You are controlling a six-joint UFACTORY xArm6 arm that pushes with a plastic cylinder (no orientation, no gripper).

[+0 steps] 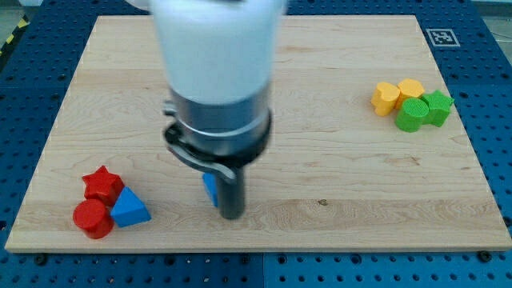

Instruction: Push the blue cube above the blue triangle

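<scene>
The blue cube [210, 189] lies on the wooden board [336, 176] below the view's centre; only its left edge shows, the rest is hidden behind my rod. My tip [231, 214] is just in front of the cube's right part. The blue triangle [130, 209] lies at the view's lower left, well to the left of the cube and a little lower. The arm's white and grey body covers the board's upper middle.
A red star [102, 183] and a red cylinder [93, 218] touch the blue triangle on its left. At the view's right lie a yellow heart [386, 98], a yellow block [411, 89], a green cylinder [413, 115] and a green star [438, 106], all clustered together.
</scene>
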